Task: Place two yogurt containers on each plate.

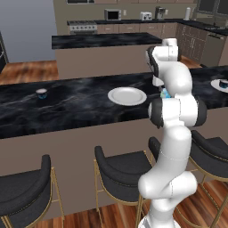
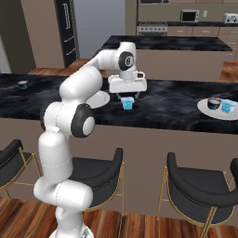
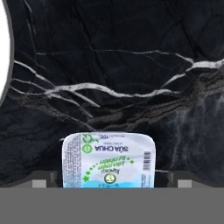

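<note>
A light blue yogurt container with a white printed top stands on the black marble counter. My gripper hangs open right over it, one fingertip on each side of the cup, apart from it. An empty white plate lies just left of this cup; its rim shows in the hand view. A second plate far to the right carries a dark yogurt container and a light blue one. Another dark yogurt container stands alone at the far left.
Dark bar stools line the near side of the counter. A second black-topped island runs behind it. The kitchen wall at the back holds a stove and a microwave.
</note>
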Motion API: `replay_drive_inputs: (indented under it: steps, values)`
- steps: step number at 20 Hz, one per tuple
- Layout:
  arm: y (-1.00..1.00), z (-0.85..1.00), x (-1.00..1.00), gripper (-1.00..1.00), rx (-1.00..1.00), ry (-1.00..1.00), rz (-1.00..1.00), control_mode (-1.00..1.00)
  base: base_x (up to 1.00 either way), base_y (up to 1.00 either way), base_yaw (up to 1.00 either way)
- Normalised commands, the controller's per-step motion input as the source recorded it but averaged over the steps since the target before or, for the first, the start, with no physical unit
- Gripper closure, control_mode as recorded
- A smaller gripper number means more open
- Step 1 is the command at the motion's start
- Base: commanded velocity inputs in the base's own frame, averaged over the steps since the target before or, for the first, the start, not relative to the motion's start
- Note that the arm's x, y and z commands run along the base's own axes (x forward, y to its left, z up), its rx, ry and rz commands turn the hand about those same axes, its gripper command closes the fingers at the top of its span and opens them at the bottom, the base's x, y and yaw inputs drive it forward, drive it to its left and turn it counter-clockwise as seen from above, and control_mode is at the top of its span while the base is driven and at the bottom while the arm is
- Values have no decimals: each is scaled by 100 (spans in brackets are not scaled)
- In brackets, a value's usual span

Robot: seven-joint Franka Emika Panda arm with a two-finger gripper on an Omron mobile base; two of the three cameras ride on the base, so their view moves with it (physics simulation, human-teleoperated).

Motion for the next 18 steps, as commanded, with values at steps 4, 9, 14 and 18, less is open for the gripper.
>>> replay_drive_inputs:
  steps: [4,9,14,18]
  values:
    - [0,-4,-2,-100,0,0,1,-100,0,0,0]
    - [0,-26,0,-100,0,3,1,-100,0,0,0]
    - [0,-48,-1,-100,0,1,0,-100,0,0,0]
    - [0,-16,0,-100,0,0,1,-100,0,0,0]
